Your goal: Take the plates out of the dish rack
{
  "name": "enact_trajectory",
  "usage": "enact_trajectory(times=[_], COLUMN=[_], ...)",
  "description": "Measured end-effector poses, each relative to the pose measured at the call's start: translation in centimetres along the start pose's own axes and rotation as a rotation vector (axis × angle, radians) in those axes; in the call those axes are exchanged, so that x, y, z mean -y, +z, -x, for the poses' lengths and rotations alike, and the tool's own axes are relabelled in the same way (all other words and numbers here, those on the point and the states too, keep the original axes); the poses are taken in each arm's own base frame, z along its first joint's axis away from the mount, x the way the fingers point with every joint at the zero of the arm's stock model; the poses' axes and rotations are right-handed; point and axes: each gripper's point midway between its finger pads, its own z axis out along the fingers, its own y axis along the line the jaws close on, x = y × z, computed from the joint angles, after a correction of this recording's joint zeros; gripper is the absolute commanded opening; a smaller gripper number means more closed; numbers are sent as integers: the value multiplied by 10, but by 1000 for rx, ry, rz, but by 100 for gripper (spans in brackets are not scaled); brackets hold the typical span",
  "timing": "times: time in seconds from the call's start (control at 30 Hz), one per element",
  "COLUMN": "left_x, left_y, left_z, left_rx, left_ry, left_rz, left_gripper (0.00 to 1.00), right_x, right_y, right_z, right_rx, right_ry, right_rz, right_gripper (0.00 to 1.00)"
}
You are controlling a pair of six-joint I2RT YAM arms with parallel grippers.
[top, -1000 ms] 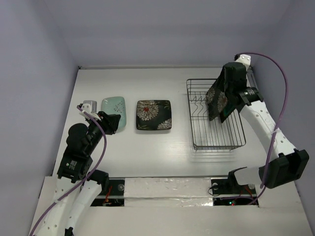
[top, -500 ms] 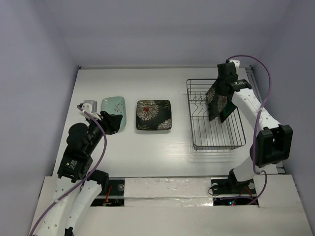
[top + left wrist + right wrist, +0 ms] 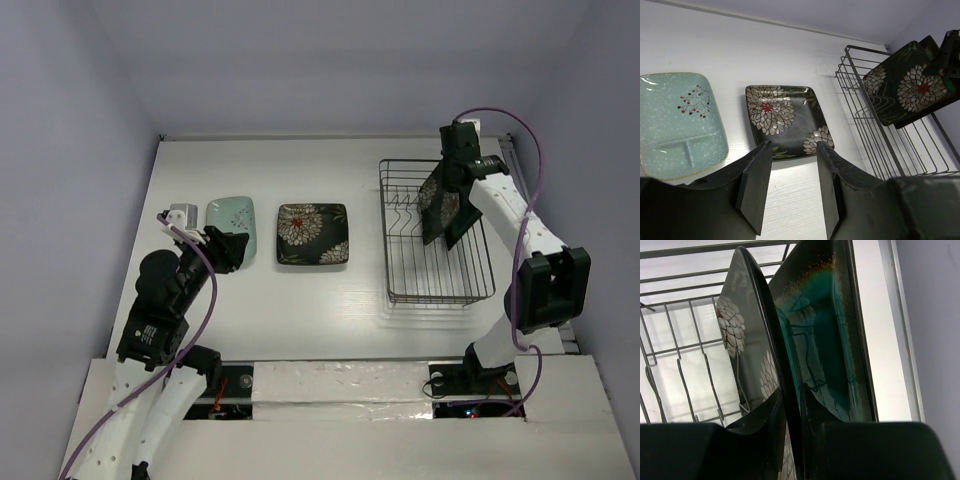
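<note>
The wire dish rack (image 3: 430,290) stands at the right and holds two upright plates: a black plate with white flowers (image 3: 437,207) and, behind it, a brown-rimmed plate with a teal centre (image 3: 463,222). My right gripper (image 3: 452,182) reaches in from above. In the right wrist view its jaws (image 3: 790,407) are shut on the rim of the flowered plate (image 3: 737,335), one finger between it and the teal plate (image 3: 827,325). A pale mint plate (image 3: 231,216) and a second black flowered plate (image 3: 313,234) lie flat on the table. My left gripper (image 3: 226,250) is open and empty just near of the mint plate (image 3: 677,125).
The rack's upright prongs (image 3: 685,375) stand left of the held plate. The table's right edge (image 3: 508,180) and side wall run close beside the rack. The left wrist view shows the flat flowered plate (image 3: 785,117) and the rack (image 3: 860,115) beyond my open fingers (image 3: 757,175).
My right gripper has come down from above the rack onto the upright plates, and its arm has folded in closer. The left arm has not moved.
</note>
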Motion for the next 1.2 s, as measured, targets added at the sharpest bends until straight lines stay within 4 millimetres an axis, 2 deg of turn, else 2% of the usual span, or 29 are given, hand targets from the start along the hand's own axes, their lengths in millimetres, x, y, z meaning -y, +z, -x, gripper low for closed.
enact_trajectory(times=[0.2,0.33,0.43,0.67,0.8,0.9,0.97,1.07,1.2], left_x=[0,0,0,0,0,0,0,0,-1], left_y=[0,0,0,0,0,0,0,0,0], left_z=[0,0,0,0,0,0,0,0,0], left_rx=[0,0,0,0,-1,0,0,1,-1], left_ry=[0,0,0,0,0,-1,-1,-1,-1], left_rz=[0,0,-1,-2,-2,1,0,0,1], left_gripper=[38,38,38,38,38,38,38,38,38], right_x=[2,7,16,43,38,16,-10,-63,-146], right_y=[-3,-15,-33,-87,-116,-139,-153,-164,-163], right_z=[0,3,12,49,63,67,65,56,28], right_rx=[-7,-1,21,163,240,291,327,350,301], right_ry=[-18,-32,-36,37,86,114,138,189,266], right_rz=[2,8,6,-1,63,147,230,395,598], right_gripper=[0,0,0,0,0,0,0,0,0])
